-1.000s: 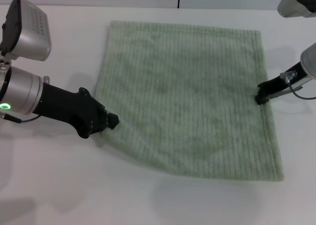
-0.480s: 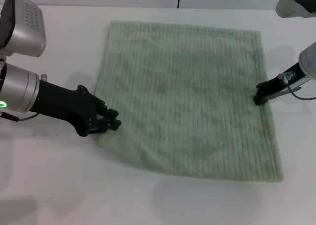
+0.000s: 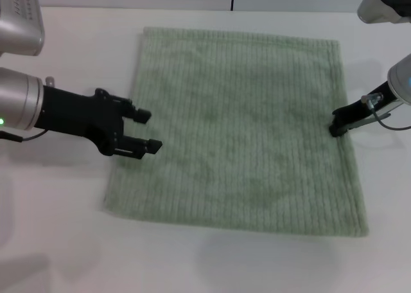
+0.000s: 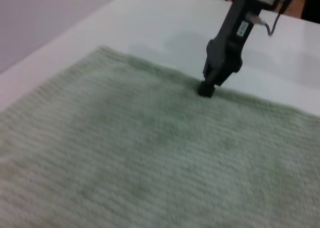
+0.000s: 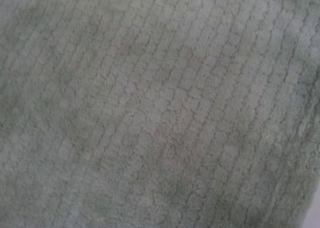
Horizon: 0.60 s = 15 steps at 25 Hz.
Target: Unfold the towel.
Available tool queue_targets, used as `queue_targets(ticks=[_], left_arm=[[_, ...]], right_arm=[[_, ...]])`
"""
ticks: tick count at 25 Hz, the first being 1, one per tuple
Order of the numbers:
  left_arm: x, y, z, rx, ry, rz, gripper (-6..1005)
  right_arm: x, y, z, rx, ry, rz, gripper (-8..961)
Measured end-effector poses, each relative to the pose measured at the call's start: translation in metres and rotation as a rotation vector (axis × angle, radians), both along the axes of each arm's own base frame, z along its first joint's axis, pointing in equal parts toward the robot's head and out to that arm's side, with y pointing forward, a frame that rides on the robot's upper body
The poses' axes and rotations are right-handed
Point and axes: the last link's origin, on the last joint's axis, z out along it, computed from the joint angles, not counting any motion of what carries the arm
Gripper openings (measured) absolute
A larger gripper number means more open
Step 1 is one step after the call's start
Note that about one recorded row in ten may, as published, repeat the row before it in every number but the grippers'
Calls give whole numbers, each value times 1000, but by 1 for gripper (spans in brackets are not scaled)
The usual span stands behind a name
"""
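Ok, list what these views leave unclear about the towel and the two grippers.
- Right gripper: in the head view its tip rests at the towel edge; whether its fingers pinch the cloth cannot be made out. The left wrist view shows only one dark tip.
- Right wrist view: filled with towel weave; none of that gripper shows.
- Left gripper: open over the towel's left edge; contact with the cloth cannot be judged.
- Towel underside: hidden against the table.

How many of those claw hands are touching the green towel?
1 that can be made out, apparently: the right gripper presses the towel at its right edge. The left gripper is open over the left edge; its contact with the cloth cannot be judged.
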Motion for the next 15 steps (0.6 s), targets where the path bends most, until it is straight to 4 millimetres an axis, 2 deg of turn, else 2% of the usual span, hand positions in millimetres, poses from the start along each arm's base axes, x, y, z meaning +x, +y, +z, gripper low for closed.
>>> queue_targets(ticks=[6, 10, 13, 15], left_arm=[[7, 7, -11, 24, -6, -34, 653], [11, 20, -14, 102, -17, -31, 654], [15, 31, -16, 160, -39, -20, 653], [16, 47, -17, 249, -70, 20, 653]], right_arm=[[-7, 6, 6, 23, -32, 15, -1], [-22, 16, 22, 105, -118, 67, -1], [-42, 22, 37, 181, -189, 133, -1], [-53, 24, 43, 212, -207, 174, -1]])
